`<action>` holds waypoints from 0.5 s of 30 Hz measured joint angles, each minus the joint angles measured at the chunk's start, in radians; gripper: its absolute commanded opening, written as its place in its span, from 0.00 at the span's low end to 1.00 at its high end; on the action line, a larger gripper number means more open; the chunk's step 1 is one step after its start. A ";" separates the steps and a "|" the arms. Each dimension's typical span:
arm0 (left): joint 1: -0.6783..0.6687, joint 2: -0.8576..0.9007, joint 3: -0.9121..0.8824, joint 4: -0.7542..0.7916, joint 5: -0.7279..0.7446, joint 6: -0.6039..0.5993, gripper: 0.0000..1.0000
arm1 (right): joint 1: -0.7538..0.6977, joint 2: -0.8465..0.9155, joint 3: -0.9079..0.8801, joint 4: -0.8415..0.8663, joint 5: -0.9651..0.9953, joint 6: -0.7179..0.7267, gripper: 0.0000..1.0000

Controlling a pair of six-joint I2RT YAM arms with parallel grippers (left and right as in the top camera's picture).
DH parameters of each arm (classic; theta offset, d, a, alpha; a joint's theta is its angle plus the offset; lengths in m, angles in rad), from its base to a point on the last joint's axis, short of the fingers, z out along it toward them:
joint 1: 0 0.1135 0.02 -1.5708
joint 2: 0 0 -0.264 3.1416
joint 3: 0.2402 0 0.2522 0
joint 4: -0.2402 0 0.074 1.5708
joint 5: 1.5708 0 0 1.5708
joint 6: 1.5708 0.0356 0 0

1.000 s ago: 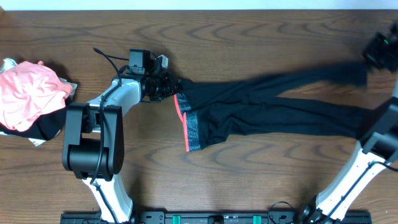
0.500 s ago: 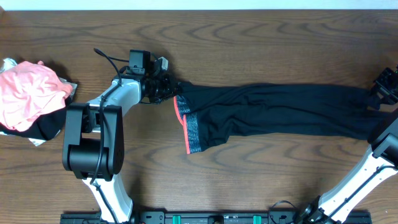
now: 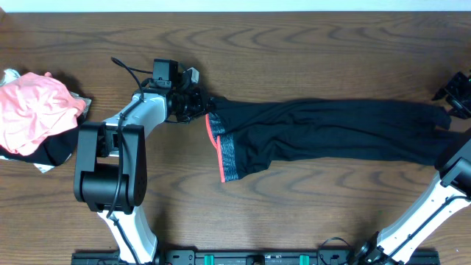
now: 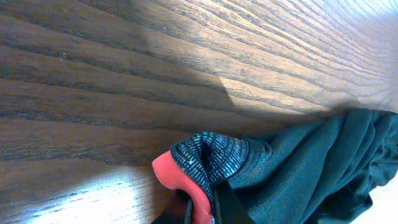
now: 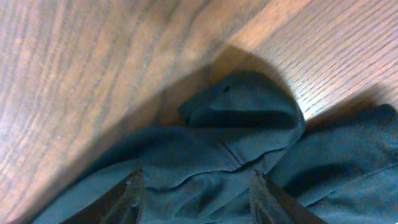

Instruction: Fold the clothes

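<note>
The clothes [image 3: 331, 136], black leggings, lie stretched flat across the table from left to right. Their grey waistband [image 3: 227, 152], edged in coral, is at the left end. My left gripper [image 3: 197, 103] is shut on the waistband's far corner; in the left wrist view the coral edge [image 4: 180, 177] is pinched between the fingers [image 4: 200, 210]. The leg ends [image 3: 440, 118] reach the far right. My right gripper [image 3: 456, 92] stands just beyond them. In the right wrist view its fingers [image 5: 132, 186] stand apart, open, with the black leg cuff [image 5: 249, 112] lying loose below and between them.
A crumpled pink garment [image 3: 33, 110] sits on a dark one at the table's left edge. The wooden table [image 3: 294, 44] ends in a pale strip along the back. Both arm bases [image 3: 110, 184] stand at the front edge.
My right gripper has come forward and down with the leg ends, then opened and let them go. The legs now lie straight. The left gripper has not moved.
</note>
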 measured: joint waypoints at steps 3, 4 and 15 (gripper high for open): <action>0.000 0.000 0.000 0.000 0.000 0.000 0.08 | 0.000 0.000 -0.039 0.006 -0.005 0.000 0.55; 0.000 0.000 0.000 0.000 0.000 0.000 0.08 | 0.000 0.000 -0.054 0.011 -0.006 0.000 0.55; 0.000 0.000 0.000 0.000 0.000 0.000 0.08 | 0.000 0.000 -0.225 0.160 -0.025 0.000 0.01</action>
